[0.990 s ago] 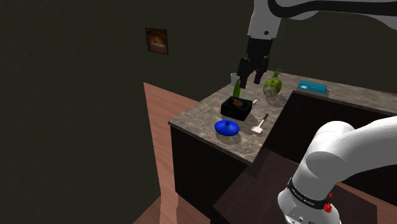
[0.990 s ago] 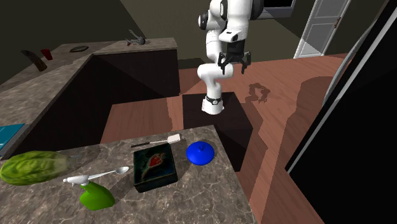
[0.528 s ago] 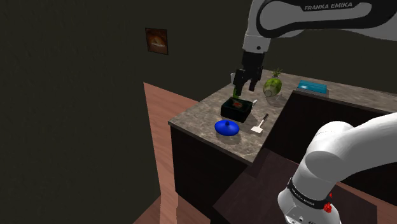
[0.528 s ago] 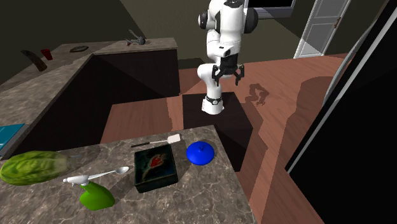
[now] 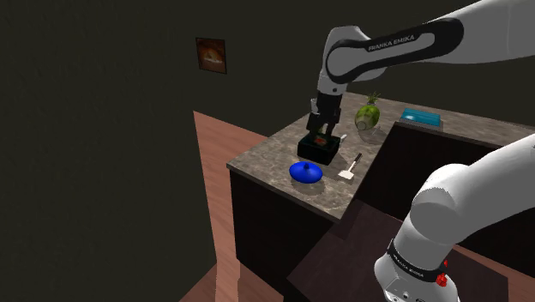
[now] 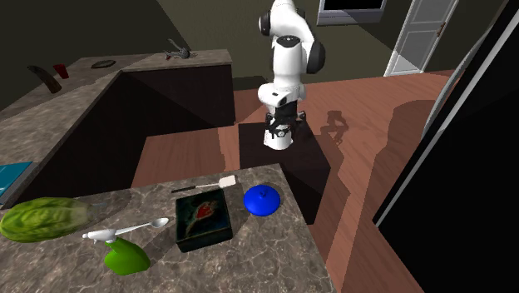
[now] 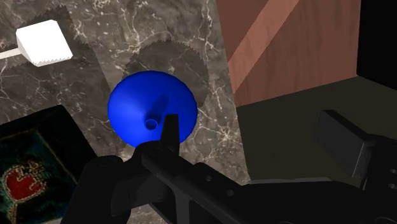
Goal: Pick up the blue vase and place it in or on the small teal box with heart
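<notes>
Blue vase (image 5: 306, 172) beside heart box (image 5: 315, 152) | shoulder view: gripper (image 5: 320, 129) lined up with box | wrist view: fingers (image 7: 169, 132) spread

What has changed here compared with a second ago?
The arm has come down and toward the shoulder view's left, putting the open gripper lower, but still high and short of the dark heart box. Nothing was taken hold of. The blue vase, the box and the white spatula stayed put.

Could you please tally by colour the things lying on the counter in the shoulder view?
Blue: 1, vase
Green: 2, spray bottle, striped object
Dark: 1, heart box
Pale: 2, spatula, spoon
Teal: 1, tray
Total: 7
</notes>
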